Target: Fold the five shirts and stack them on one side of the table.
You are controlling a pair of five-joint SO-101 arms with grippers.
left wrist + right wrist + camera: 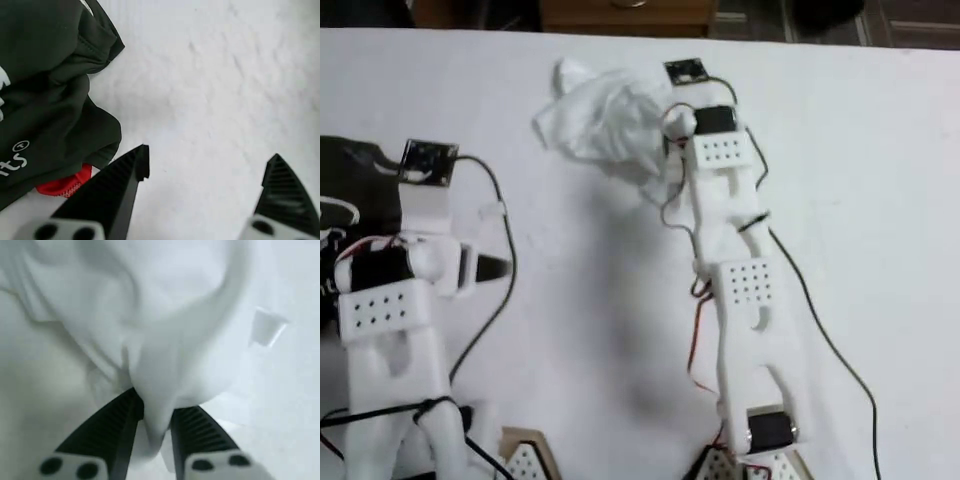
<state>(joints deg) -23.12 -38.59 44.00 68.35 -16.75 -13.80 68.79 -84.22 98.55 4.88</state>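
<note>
The white shirt [605, 115] lies bunched near the middle of the far edge of the table [880, 150], a fold pinched in the narrow jaws of the right gripper [152, 412]. It looks light and limp, likely to sag and slip (a hem or shoulder seam should give a surer hold than loose cloth). At the left edge the left gripper [209, 160] stands wide and empty beside a black shirt [45, 100] lying over something red [62, 185].

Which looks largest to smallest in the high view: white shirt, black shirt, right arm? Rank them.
1. right arm
2. white shirt
3. black shirt, unsure: partly hidden by the left arm.
</note>
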